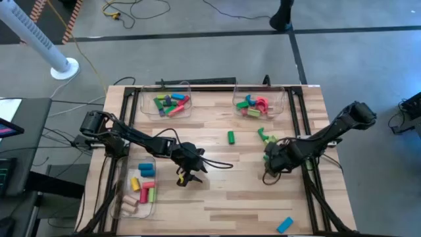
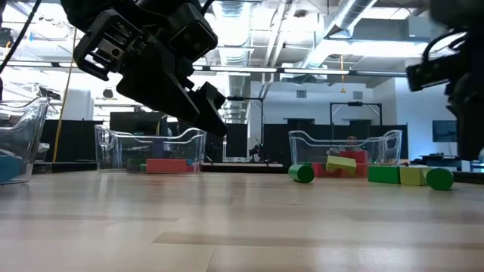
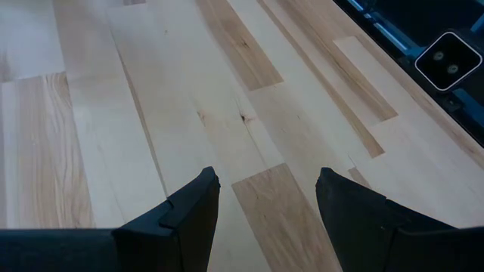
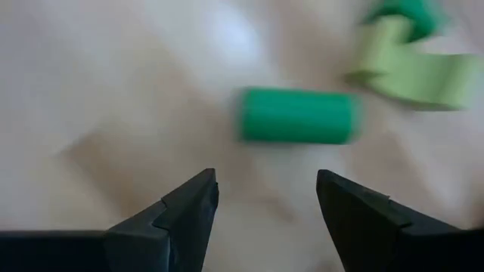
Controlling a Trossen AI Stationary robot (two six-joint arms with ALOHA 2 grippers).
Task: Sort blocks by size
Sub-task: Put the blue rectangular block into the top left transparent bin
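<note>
blocks sorted: three clear bins already hold blocks. bin at far edge left (image 1: 164, 104) has red, green, blue, yellow pieces; bin at far edge right (image 1: 258, 104) has green, pink, yellow ones; bin at left edge near corner (image 1: 139, 189) has yellow, blue, red, green, plain wood.
blocks left: green cylinder (image 1: 231, 137) lies loose mid-table; small cluster of green blocks (image 1: 266, 137) just beside my right gripper; blue block (image 1: 284, 225) alone at near edge toward the right corner.
progress: i'd judge most done, a handful of strays still out.
my left gripper (image 1: 187, 176): released, holds nothing, hangs over bare wood near table middle, by the left-edge bin.
my right gripper (image 1: 268, 172): released, empty, over the table's right half; wrist view shows a green cylinder (image 4: 297, 115) ahead of the fingers, apart from them.
table (image 1: 217, 197): light wood planks, dark rails along left and right edges.
room: grey floor, cables, white fan stand beyond far left corner; low view shows ceiling ducts and lights.
</note>
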